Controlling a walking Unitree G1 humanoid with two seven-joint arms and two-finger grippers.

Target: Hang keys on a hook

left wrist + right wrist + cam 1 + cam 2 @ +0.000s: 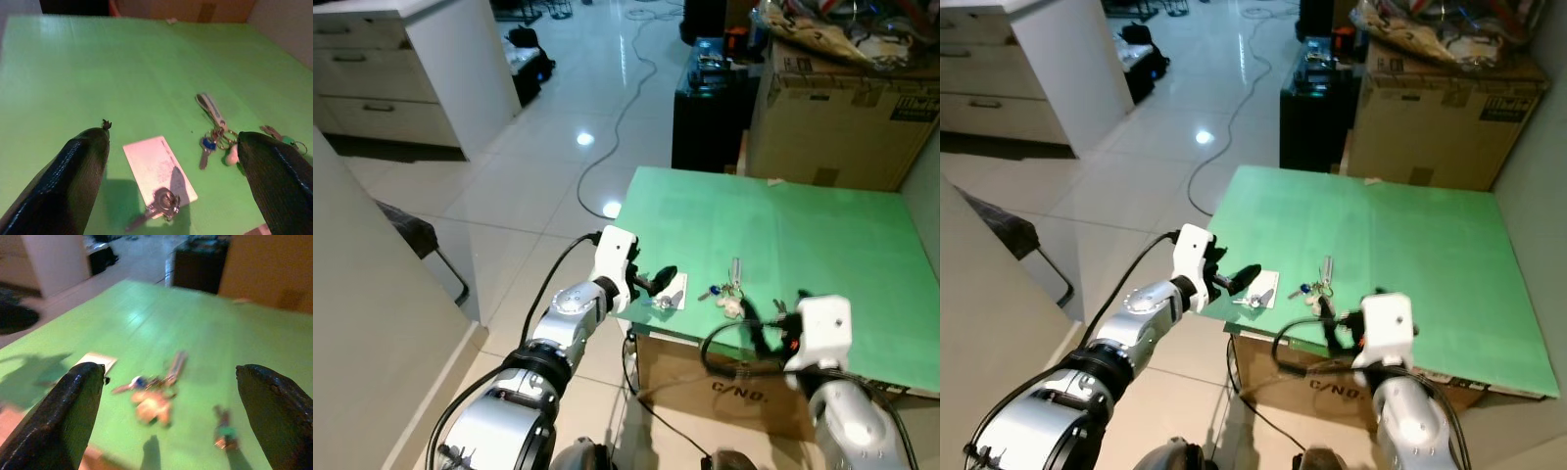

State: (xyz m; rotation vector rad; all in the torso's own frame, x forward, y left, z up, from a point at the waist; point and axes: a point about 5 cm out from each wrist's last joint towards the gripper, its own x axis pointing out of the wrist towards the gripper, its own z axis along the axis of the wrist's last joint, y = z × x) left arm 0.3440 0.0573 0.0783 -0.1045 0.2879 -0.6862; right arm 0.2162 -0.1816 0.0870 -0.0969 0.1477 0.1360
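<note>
The bunch of metal keys with a blue-headed key, a grey strap fob and a pale round charm (728, 290) lies near the front edge of the green tabletop (822, 245), between the two arms. Its strap runs away from the robot, toward the far edge, with the keys and charm at the near end.

The right gripper (181, 396) hovers just in front of the bunch, black fingers spread wide. The keys sit almost centred in its gap, slightly to its left and a little ahead.

The left gripper (171, 161), also spread open, hangs over a white card with a small bunch of silver keys on it (159, 171) (the other keys lie off to its right).

I judge the right arm nearer and better lined up, needing a short forward reach.
</note>
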